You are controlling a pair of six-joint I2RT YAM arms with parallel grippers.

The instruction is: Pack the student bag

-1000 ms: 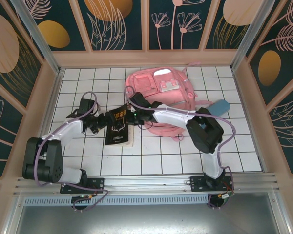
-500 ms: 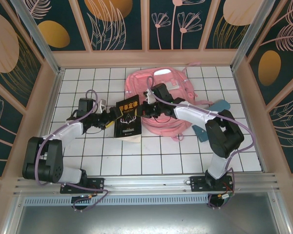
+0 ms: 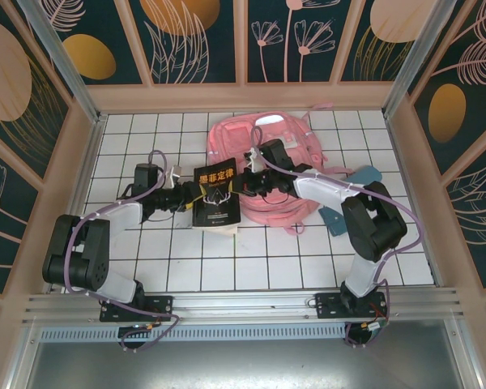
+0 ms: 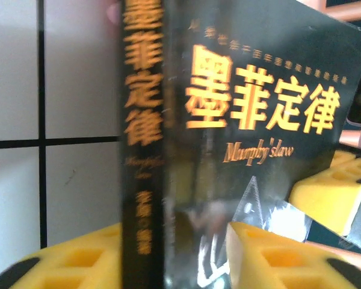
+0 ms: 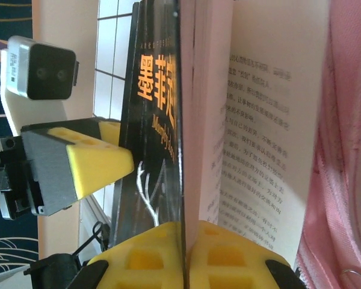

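Observation:
The student bag (image 3: pixel 285 139), a large pink backpack, lies at the back of the tiled table, and its pink fabric (image 5: pixel 344 150) fills the right edge of the right wrist view. In front of it a black book (image 3: pixel 217 194) with an orange title is held up between both grippers. My right gripper (image 3: pixel 242 185) (image 5: pixel 185 233) is shut on the book's front cover (image 5: pixel 154 120) while the pages (image 5: pixel 259 120) fan open. My left gripper (image 3: pixel 192 198) (image 4: pixel 174 241) straddles the spine (image 4: pixel 141 120), its yellow fingers (image 4: pixel 271 253) pressed to the book (image 4: pixel 246 108).
A blue case (image 3: pixel 364 175) lies right of the bag, partly under my right arm. Wooden walls (image 3: pixel 243 96) ring the white tiled table (image 3: pixel 251 267). The left wrist camera (image 5: pixel 39 72) sits close to the book's left side.
The right gripper has tipped the book up and carried it right toward the bag. The left gripper followed, opened wide, then closed on the spine side.

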